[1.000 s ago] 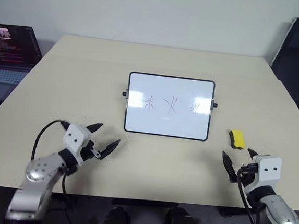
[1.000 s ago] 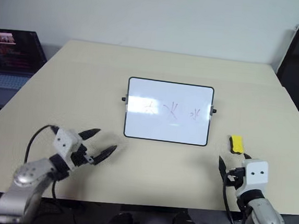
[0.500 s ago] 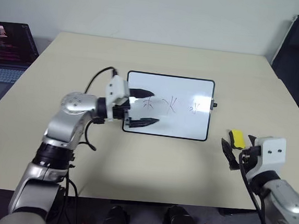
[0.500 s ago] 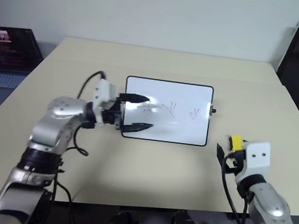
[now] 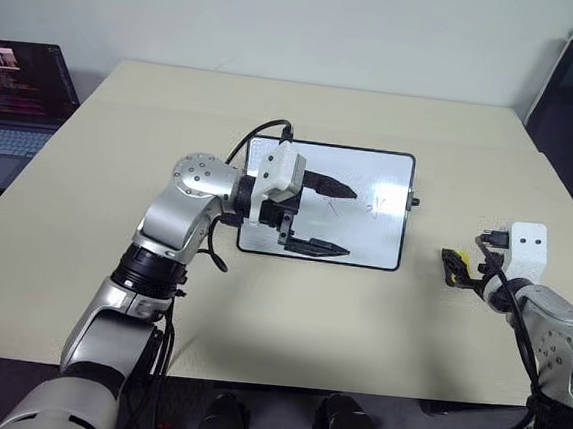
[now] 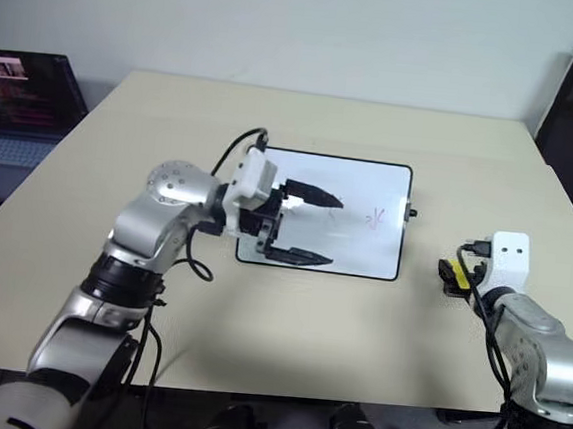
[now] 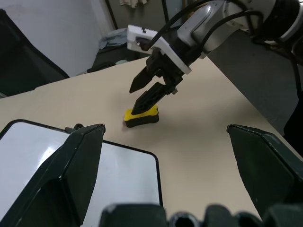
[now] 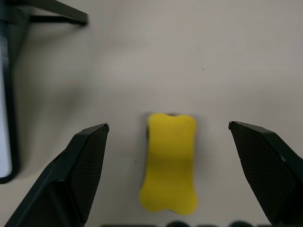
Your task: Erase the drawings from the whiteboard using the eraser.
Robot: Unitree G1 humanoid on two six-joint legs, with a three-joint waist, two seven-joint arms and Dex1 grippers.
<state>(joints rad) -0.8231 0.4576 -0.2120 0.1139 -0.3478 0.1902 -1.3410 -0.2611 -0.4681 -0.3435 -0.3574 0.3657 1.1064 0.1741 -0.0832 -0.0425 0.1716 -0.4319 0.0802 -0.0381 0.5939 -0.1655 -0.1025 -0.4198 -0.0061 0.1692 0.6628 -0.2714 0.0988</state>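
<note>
Little of the job is done, by the look of it: on the left, the left gripper [image 5: 328,218] hangs over the whiteboard [image 5: 383,258] with its two black fingers spread wide and nothing between them, one finger above the board's face and the other along its near edge. The whiteboard lies flat near the middle of the table [image 5: 122,140], and the drawings [image 5: 376,206] are not wiped off; the thin marks to the right of the gripper are plain, while any marks under the arm are hidden. Further right, the eraser [image 8: 171,161] lies on the bare table, well apart from the board's right edge, not yet picked up. The right gripper [image 7: 150,92] points down at it, jaws wide and empty. So the grasp, the carry to the board and all the wiping are left. From the head, the eraser is only a yellow sliver behind the right wrist; the right wrist view shows it whole, lying lengthwise between the two spread fingers with clear gaps either side, and the left wrist view shows the fingertips just above its yellow top
</note>
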